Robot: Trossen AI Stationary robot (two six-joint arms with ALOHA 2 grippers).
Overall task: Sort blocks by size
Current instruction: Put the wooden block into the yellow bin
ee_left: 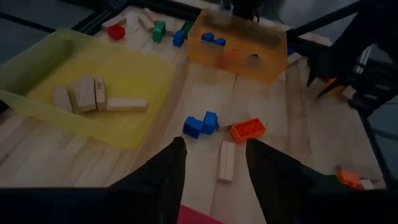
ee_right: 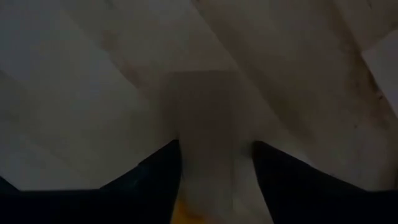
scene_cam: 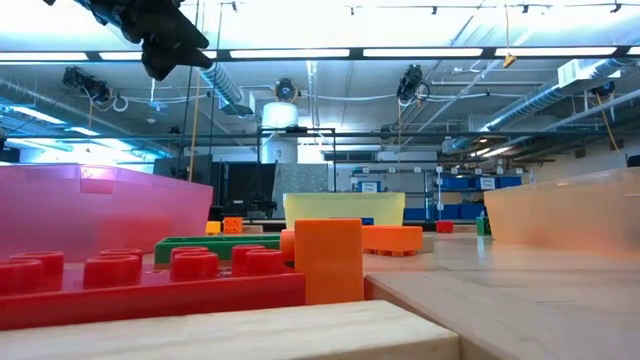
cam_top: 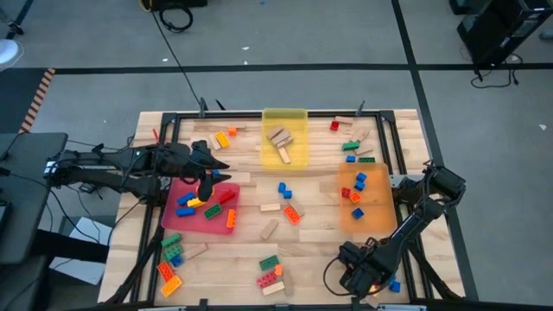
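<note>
Left pincer [cam_top: 210,180]: we see it above the red tray [cam_top: 173,216], fingers apart, empty.
Right pincer [ee_right: 214,152]: fingers flanking a tan wooden block [ee_right: 208,118]; grip unclear.
Blocks: scattered on worktop [cam_top: 320,246].

High view: illumination is even and diffuse; the worktop [cam_top: 320,246] shows only soft, short shadows under the arms. Low view: rows of ceiling strip lights [scene_cam: 290,52] glare strongly, and the nearest red brick [scene_cam: 150,285] and orange brick [scene_cam: 328,260] are out of focus. Left wrist view: dim, with the orange tray [ee_left: 239,46] slightly blurred. Right wrist view: dim and blurred throughout, pressed close to pale wood, with dark lower corners.
</note>
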